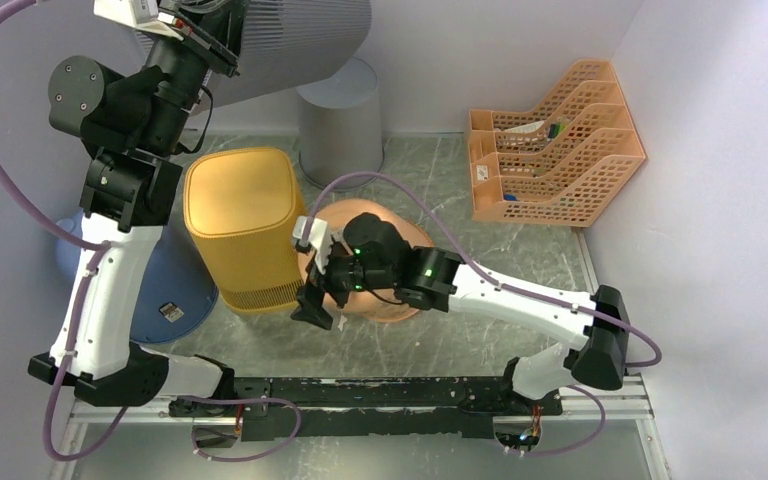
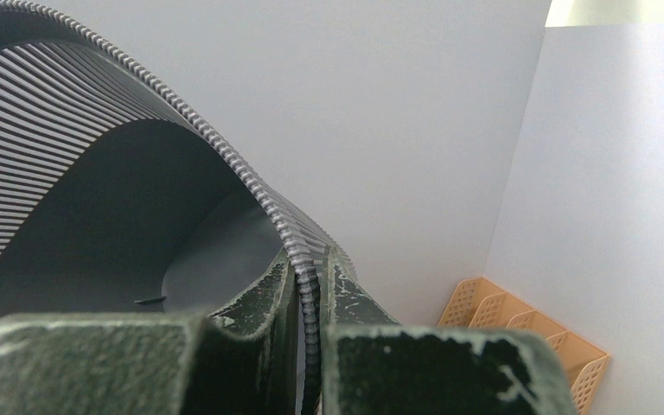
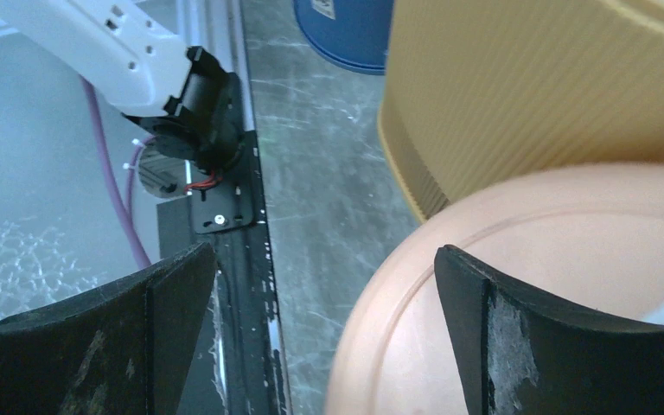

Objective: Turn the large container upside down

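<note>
The large grey ribbed container (image 1: 300, 40) hangs in the air at the top of the top view, tilted on its side. My left gripper (image 1: 175, 25) is shut on its rim. In the left wrist view the fingers (image 2: 268, 298) pinch the ribbed rim (image 2: 307, 268), and the dark inside of the container (image 2: 95, 225) faces the camera. My right gripper (image 1: 320, 282) is open and empty, low over the edge of an upturned pink container (image 1: 388, 308). In the right wrist view its jaws stand wide apart (image 3: 324, 294) over the pink container's base (image 3: 527, 285).
An upturned yellow ribbed container (image 1: 240, 220) stands mid-table, close to the pink one. A blue container (image 1: 165, 285) sits by the left arm. A smaller grey bin (image 1: 342, 120) stands at the back. An orange file organizer (image 1: 555, 145) is at the back right against the wall.
</note>
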Motion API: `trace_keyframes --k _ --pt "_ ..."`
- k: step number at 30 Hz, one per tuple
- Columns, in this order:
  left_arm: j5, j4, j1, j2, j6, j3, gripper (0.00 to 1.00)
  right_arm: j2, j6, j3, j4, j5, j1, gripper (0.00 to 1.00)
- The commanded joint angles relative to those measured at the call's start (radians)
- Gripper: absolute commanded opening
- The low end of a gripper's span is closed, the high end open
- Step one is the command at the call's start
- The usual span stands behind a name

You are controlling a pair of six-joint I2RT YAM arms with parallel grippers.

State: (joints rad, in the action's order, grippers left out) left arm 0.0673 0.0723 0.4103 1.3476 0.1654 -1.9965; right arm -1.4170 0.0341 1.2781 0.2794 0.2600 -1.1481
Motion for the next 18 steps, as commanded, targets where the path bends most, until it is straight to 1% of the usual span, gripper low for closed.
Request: trace_keyframes --k 1,6,10,14,18 --pt "0.019 -0.182 0.002 -0.026 -0.015 -0.079 0.07 -0.072 0.037 -0.028 -0.010 0.008 -0.020 1.00" --pt "0.013 -0.151 0.002 -0.037 -0.033 -0.091 0.07 -0.114 0.003 0.021 0.035 -0.110 -0.020 1.00" --pt "0.004 -0.145 0.002 -0.050 -0.043 -0.079 0.07 -0.094 -0.007 0.022 0.058 -0.203 -0.018 1.00" --pt "0.006 -0.149 0.002 -0.051 -0.035 -0.080 0.07 -0.077 -0.004 0.021 0.064 -0.190 -0.019 1.00" --pt "0.018 -0.145 0.002 -0.043 -0.025 -0.102 0.07 -0.090 0.003 -0.007 0.032 -0.167 -0.019 1.00"
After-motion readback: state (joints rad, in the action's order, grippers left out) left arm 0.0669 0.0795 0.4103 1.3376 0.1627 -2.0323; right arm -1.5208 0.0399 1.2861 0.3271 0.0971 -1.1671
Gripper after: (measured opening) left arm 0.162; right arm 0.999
